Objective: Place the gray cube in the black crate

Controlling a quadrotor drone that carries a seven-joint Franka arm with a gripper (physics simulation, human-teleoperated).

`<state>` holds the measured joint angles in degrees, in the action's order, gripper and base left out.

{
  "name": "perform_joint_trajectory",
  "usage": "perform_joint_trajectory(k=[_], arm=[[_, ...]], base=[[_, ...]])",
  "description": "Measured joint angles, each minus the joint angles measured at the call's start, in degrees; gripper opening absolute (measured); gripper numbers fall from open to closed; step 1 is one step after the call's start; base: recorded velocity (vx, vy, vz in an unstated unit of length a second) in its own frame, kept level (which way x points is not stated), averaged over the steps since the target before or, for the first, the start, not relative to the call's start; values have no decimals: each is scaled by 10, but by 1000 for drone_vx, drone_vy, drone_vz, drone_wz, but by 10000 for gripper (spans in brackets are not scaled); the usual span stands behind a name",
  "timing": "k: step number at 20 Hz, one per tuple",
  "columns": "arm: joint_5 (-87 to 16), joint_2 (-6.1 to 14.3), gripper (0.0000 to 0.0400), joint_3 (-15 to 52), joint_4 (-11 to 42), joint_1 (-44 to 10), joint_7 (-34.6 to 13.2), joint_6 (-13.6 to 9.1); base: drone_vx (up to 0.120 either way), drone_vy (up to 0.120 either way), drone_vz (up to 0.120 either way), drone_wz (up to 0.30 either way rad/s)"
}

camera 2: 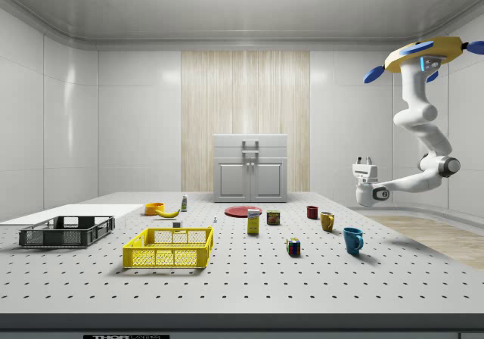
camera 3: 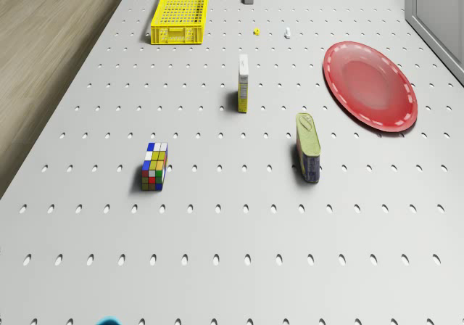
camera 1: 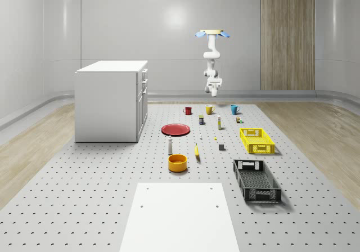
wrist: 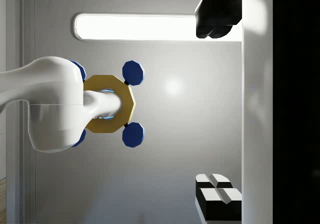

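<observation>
The drone [camera 1: 212,33] hovers high above the table's far end, over the mugs. Its gripper [camera 2: 366,162] points upward with fingers [wrist: 218,195] spread wide, gripping nothing. The black crate [camera 1: 256,180] lies well apart from it, near the table's front; the gray cube [camera 1: 221,147] sits between them, beside the yellow crate [camera 1: 256,140].

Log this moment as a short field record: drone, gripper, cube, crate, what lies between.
drone: hovers high above the table's far end, over the mugs
gripper: points upward, fingers apart, holding nothing
gray cube: on the table, left of the yellow crate in the whole-scene view
black crate: on the table, nearer the camera than the yellow crate, nothing seen inside
task state: cube not yet grasped
</observation>
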<state>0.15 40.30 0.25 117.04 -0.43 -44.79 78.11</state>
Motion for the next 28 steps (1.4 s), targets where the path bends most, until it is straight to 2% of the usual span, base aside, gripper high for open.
perform_joint_trajectory(k=[28], arm=[[-18, 8, 400, 14, 7, -5, -2, 12]], base=[[120, 0, 0, 0]])
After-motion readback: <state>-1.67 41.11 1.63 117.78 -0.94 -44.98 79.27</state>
